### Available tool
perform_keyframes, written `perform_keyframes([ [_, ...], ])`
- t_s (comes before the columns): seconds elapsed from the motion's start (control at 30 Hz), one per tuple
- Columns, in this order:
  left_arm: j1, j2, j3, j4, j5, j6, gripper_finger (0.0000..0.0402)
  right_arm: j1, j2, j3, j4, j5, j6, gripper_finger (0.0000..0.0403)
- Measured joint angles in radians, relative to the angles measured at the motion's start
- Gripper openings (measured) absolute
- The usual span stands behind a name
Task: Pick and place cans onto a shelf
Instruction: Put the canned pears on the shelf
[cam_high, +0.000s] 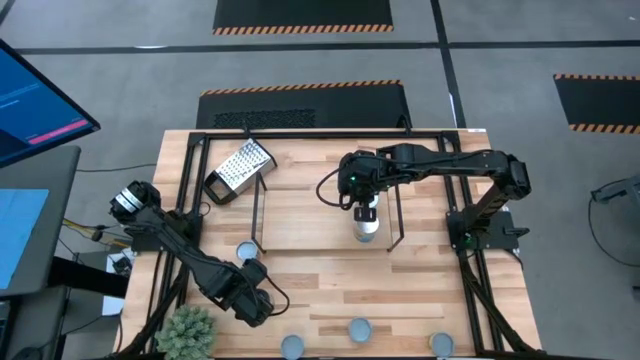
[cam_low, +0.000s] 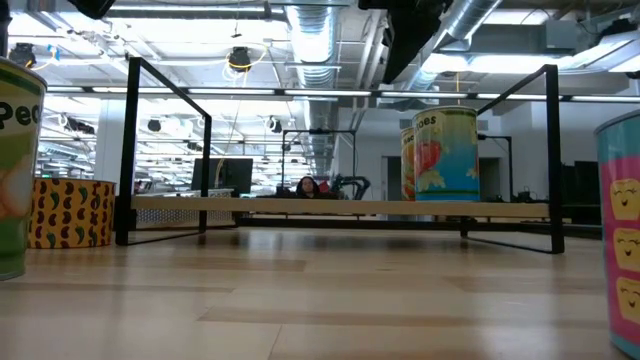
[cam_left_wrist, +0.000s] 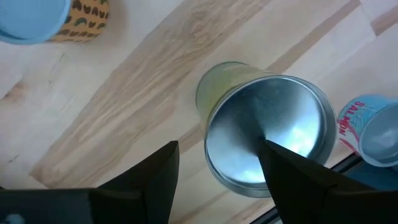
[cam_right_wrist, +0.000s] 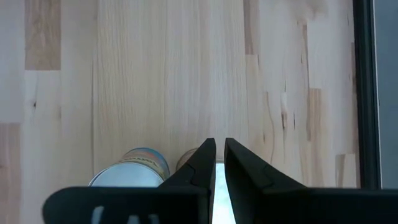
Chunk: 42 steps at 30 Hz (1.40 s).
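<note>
Our left pincer (cam_left_wrist: 217, 171) hangs released over a silver-lidded can (cam_left_wrist: 267, 134); our right pincer (cam_right_wrist: 219, 163) looks clenched above the shelf (cam_high: 262, 190). The tin seems rigid and slick, so we'd grip its sides.

The light wood surface (cam_high: 330, 290) carries the black wire shelf (cam_high: 325, 190) across its middle, with two cans (cam_high: 367, 226) standing on it near its right end. A metal grater (cam_high: 238, 170) lies toward the far left corner. Three cans (cam_high: 358, 329) stand along the near edge, beside a small green plant (cam_high: 187, 330) at the near left corner.
</note>
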Motion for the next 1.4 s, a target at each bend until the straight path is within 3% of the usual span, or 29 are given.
perform_keyframes([
  [0.13,0.0,0.001,-0.001,0.014,0.014,0.006,0.0169,0.0,0.0,0.0,0.0,0.0,0.0,0.0059],
  [0.3,0.001,0.001,-0.001,0.043,0.017,0.017,0.0042,0.0,0.0,0.0,0.001,0.0,0.0,0.0059],
  [0.37,0.001,0.002,-0.001,0.047,0.015,0.015,0.0014,0.0,0.0,0.0,0.0,0.0,0.0,0.0059],
  [0.6,0.013,-0.006,0.039,0.052,-0.043,0.055,0.0,0.0,-0.02,-0.002,-0.047,0.0,0.015,0.0059],
  [0.83,0.099,-0.017,0.166,0.058,-0.092,0.282,0.0,0.0,-0.148,-0.001,-0.164,0.001,0.093,0.0059],
  [1.17,0.356,-0.018,0.305,-0.01,-0.09,0.688,0.0,0.004,-0.42,-0.001,-0.242,0.001,0.271,0.0059],
  [1.4,0.557,-0.018,0.327,-0.01,-0.062,0.996,0.0,0.004,-0.557,0.0,-0.24,0.001,0.36,0.0059],
])
